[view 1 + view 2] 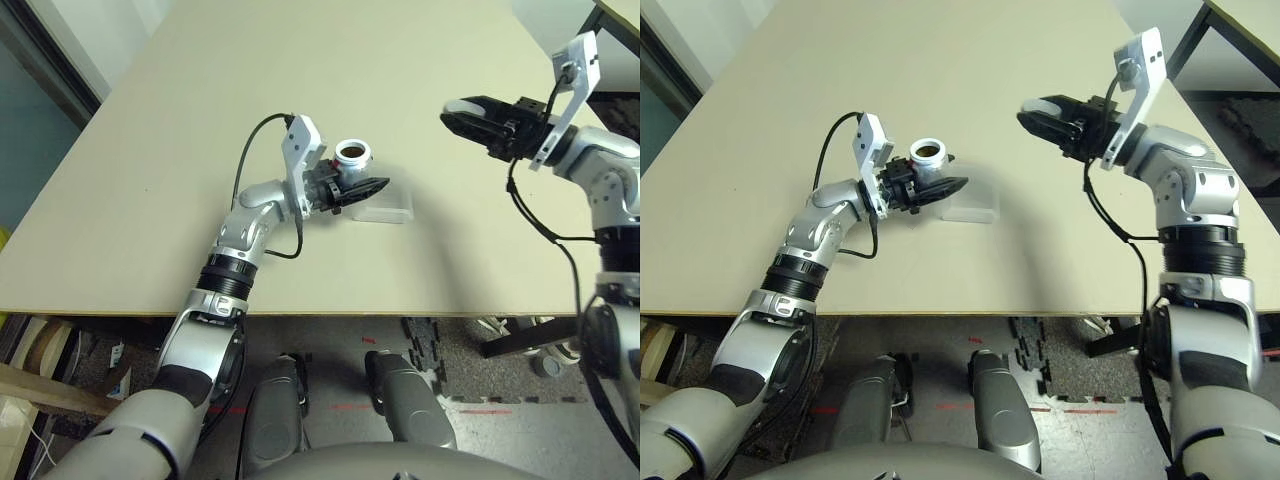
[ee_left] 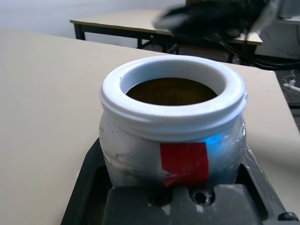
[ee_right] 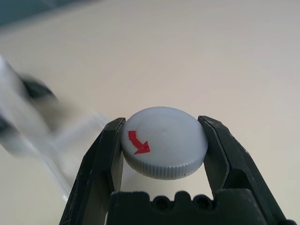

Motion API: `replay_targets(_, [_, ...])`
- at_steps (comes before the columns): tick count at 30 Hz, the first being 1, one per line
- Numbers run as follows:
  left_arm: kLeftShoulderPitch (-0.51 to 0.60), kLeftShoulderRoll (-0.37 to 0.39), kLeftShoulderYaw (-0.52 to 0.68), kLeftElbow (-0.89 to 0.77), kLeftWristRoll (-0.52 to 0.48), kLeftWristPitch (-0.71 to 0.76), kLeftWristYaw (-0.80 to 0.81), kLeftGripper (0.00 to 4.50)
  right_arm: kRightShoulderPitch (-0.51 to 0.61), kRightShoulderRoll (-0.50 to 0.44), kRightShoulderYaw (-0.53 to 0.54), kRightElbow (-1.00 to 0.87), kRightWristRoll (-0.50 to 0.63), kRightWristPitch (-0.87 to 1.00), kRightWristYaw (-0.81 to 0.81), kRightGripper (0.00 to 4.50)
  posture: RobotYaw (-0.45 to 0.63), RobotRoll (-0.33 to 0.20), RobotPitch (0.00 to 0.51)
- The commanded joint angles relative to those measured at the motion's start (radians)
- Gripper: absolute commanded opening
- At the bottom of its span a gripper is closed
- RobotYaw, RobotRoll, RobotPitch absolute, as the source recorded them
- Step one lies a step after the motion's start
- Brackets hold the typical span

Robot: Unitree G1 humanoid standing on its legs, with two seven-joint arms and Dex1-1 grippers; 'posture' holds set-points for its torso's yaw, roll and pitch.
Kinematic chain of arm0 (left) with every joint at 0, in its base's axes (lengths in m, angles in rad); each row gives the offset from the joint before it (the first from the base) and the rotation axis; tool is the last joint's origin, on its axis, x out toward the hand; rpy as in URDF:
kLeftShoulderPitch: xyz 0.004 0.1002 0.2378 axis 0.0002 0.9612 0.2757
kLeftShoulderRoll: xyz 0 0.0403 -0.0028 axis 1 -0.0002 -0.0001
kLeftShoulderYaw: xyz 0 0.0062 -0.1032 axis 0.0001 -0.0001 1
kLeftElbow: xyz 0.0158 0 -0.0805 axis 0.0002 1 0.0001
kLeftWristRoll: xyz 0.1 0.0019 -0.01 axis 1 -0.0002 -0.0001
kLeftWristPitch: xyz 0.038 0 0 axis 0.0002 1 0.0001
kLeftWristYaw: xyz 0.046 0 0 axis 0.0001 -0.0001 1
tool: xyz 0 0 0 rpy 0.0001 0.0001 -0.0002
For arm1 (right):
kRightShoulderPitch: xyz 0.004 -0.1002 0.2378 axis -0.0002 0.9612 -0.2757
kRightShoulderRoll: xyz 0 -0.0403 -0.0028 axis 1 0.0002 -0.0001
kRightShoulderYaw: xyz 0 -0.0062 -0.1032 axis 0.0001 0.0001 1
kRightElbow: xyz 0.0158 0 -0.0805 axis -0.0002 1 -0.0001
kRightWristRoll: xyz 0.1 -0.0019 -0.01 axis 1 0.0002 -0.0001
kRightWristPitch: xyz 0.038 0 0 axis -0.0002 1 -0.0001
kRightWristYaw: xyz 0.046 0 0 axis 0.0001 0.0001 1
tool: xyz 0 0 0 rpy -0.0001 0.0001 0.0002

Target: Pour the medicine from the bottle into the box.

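Left gripper (image 1: pixel 360 190) pinching the bottle (image 1: pixel 352 160) by its body, fingers pressed to either side; bottle upright, mouth open, white threaded neck bare, red mark on the side facing the wrist. Dark brownish interior seen through the mouth; no single pill can be made out. Bottle held directly beside the box (image 1: pixel 384 203), at its left edge, well above the table.

Box: clear frosted plastic, lying flat on the table (image 1: pixel 200 120), nothing visible inside it.

Right gripper (image 1: pixel 462 117) well to the right of the box and raised off the table, clamped on the grey cap (image 3: pixel 164 141), which carries a red arrow on top.

Step in hand, by my reading: cap is off, the pour comes next. To do it well, carry the mouth over the middle of the box, not its rim, then tip slowly by rolling the wrist so the medicine drops rather than bounces out of so shallow a box. Keep the cap-holding arm clear, out to the right.

Surface: plain beige tabletop, matte. Beyond the box, another table with dark legs; dark mats on the floor below the near edge.
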Motion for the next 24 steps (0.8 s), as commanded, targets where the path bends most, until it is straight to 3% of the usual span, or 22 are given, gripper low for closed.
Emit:
replay_targets(1, [-0.014,0.003,0.007,0.025,0.014,-0.021,0.005,2.61,0.038,-0.02,0.037,-0.016,-0.064,-0.018,-0.034,2.59,-0.25,0.0,0.151])
replay_targets(11, [-0.023,0.007,0.018,0.043,0.021,-0.043,0.02,2.61,0.073,0.0,0.128,0.003,-0.206,-0.068,-0.114,2.59,-0.23,0.0,0.148])
replay_targets(18, [-0.009,0.019,0.021,0.03,0.02,-0.042,0.025,2.61,0.061,0.045,0.111,0.094,-0.242,-0.155,-0.204,2.59,-0.22,0.0,0.15])
replay_targets(24, [-0.015,0.025,0.022,0.039,0.022,-0.046,0.034,2.61,0.042,0.055,0.108,0.146,-0.257,-0.212,-0.254,4.49,-0.22,0.0,0.149])
